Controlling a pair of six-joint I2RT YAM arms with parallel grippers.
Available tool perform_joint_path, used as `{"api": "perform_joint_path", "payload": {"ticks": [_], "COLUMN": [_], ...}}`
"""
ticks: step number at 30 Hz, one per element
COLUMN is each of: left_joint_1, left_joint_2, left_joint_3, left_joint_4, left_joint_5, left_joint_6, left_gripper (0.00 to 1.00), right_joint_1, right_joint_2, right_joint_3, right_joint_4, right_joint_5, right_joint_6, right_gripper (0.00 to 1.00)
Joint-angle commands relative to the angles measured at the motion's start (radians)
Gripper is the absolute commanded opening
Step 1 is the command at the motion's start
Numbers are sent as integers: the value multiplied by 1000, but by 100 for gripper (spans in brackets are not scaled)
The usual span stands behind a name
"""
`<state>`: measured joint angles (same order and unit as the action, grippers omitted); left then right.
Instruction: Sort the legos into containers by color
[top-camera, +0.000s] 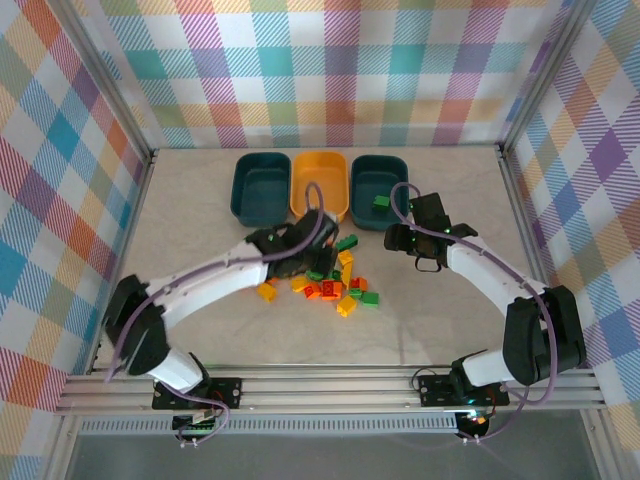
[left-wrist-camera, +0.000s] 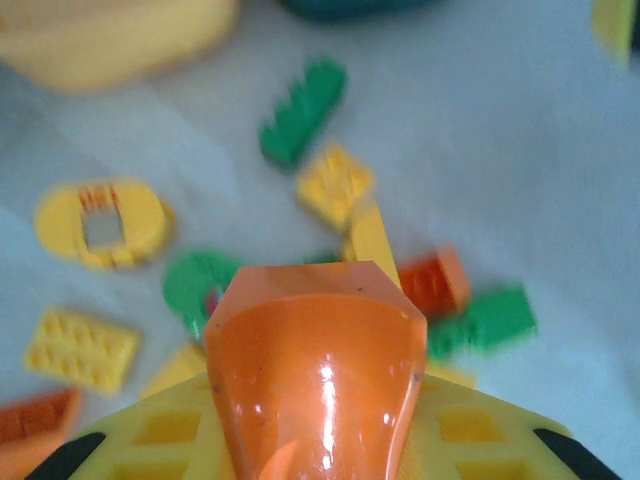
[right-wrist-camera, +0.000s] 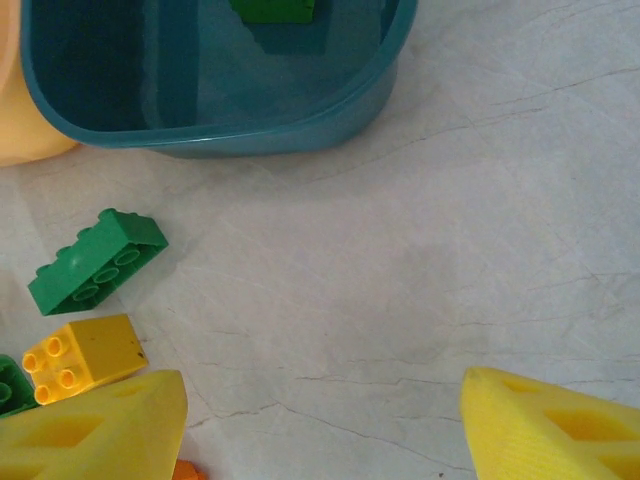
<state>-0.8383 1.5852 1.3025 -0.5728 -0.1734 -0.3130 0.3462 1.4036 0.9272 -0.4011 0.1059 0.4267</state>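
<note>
My left gripper (top-camera: 300, 258) hovers over the pile of legos (top-camera: 335, 282). In the left wrist view it (left-wrist-camera: 318, 425) is shut on a smooth red-orange lego (left-wrist-camera: 315, 350), with yellow, green and red-orange bricks blurred on the table beneath. Three tubs stand in a row at the back: teal (top-camera: 260, 188), yellow-orange (top-camera: 320, 183) and teal (top-camera: 380, 183). The right teal tub (right-wrist-camera: 210, 110) holds a green brick (right-wrist-camera: 272, 8). My right gripper (right-wrist-camera: 322, 420) is open above bare table just in front of that tub, right of a green brick (right-wrist-camera: 97, 260) and a yellow brick (right-wrist-camera: 82, 355).
Metal rails and checked walls box the table in on the left, back and right. The pile lies mid-table between the two arms. Bare tabletop stretches at the left (top-camera: 190, 230) and in front of the pile (top-camera: 400, 330).
</note>
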Motion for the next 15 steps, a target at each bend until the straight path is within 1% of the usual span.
{"api": "perform_joint_path", "payload": {"ticks": [1, 5, 8, 10, 13, 15], "left_joint_1": [118, 205, 247, 269, 296, 308], "left_joint_2": [185, 440, 605, 690, 799, 862], "left_joint_3": [187, 495, 718, 831, 980, 1085], "left_joint_4": [-21, -113, -193, -236, -281, -327], "left_joint_5": [70, 121, 137, 140, 149, 156], "left_joint_6": [-6, -10, -12, -18, -12, 0], "left_gripper": [0, 0, 0, 0, 3, 9], "right_joint_1": [-4, -4, -4, -4, -4, -4], "right_joint_2": [-43, -106, -169, -207, -244, -250], "right_joint_3": [-34, -77, -110, -129, -150, -149], "right_joint_4": [19, 0, -25, -41, -53, -67], "right_joint_5": [-47, -67, -64, -57, -55, -32], "right_joint_6": [46, 64, 70, 67, 35, 14], "right_gripper": [72, 73, 73, 74, 77, 78]}}
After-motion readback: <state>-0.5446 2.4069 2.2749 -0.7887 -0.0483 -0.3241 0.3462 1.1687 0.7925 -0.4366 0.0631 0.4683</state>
